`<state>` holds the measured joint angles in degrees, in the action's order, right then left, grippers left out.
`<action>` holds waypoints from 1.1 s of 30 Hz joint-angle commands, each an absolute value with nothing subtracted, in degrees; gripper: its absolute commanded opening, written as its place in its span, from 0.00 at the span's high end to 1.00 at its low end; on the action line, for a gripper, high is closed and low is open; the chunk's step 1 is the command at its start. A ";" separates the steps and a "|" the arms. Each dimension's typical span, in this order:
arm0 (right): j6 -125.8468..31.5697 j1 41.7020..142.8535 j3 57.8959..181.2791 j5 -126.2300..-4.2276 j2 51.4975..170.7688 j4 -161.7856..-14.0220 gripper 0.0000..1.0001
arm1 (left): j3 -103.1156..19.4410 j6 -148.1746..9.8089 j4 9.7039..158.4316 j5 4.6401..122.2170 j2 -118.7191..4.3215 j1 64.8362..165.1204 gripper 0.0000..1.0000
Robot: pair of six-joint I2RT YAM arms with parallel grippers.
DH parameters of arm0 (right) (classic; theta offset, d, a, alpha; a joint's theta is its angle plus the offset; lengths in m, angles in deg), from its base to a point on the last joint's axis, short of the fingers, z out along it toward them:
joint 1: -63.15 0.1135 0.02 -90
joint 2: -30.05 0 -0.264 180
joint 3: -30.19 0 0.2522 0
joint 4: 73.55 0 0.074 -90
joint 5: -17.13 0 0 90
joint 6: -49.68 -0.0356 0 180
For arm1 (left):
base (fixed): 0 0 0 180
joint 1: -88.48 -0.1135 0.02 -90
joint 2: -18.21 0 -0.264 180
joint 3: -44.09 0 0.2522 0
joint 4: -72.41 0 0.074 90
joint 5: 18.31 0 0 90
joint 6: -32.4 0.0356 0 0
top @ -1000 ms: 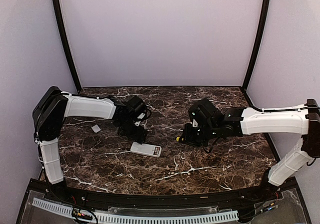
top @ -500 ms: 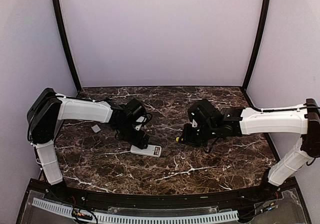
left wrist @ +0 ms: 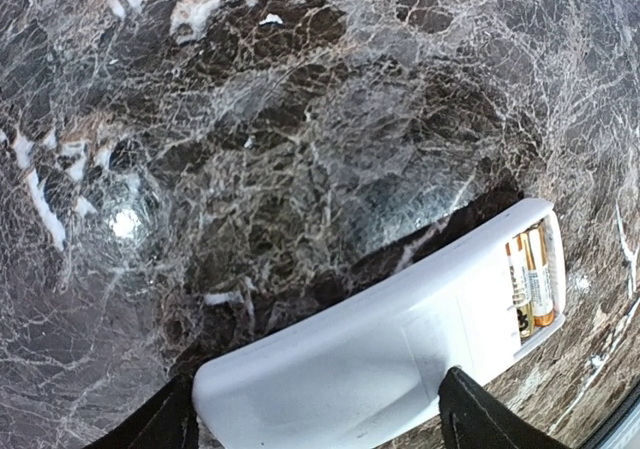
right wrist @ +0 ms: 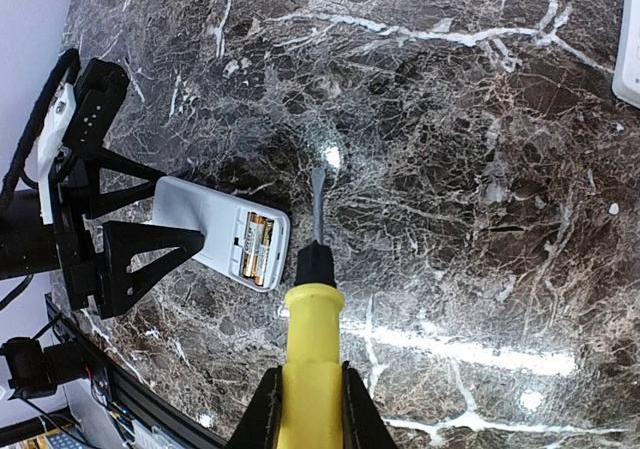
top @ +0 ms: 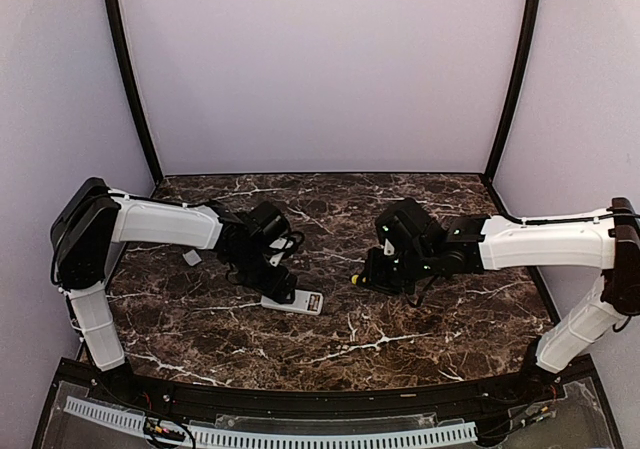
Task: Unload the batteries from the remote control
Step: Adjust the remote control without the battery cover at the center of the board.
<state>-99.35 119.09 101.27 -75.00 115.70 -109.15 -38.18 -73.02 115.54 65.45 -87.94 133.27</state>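
Now that the left gripper [left wrist: 320, 421] has moved across, its wide jaws straddle the 9 o'clock end of the remote [left wrist: 380, 349]; a second ago it hung at 11 o'clock from it. The batteries [left wrist: 530, 284] lie in the open bay at the 3 o'clock end. The right gripper [right wrist: 308, 409], further toward 3 o'clock, clamps the screwdriver [right wrist: 312, 329]. I judge prying comes next.
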 commanded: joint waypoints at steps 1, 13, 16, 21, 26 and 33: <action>-99.43 118.80 102.09 -74.71 115.85 -107.34 1.00 | -38.05 -70.31 115.99 66.41 -86.64 133.48 0.18; -99.56 118.83 101.71 -74.78 115.69 -107.04 1.00 | -43.26 -67.03 115.17 68.19 -90.04 133.48 0.18; -99.58 118.80 101.59 -74.89 115.65 -107.08 1.00 | -44.05 -67.14 115.01 67.15 -90.91 133.48 0.18; -99.80 118.81 101.39 -74.85 115.66 -106.97 1.00 | -43.50 -68.33 115.14 64.77 -91.67 133.48 0.18; -99.74 118.86 101.55 -74.80 115.73 -107.04 1.00 | -43.53 -69.37 115.95 62.50 -92.07 133.48 0.18; -99.90 118.84 101.38 -74.89 115.66 -107.14 1.00 | -42.71 -70.36 116.84 58.82 -91.38 133.48 0.19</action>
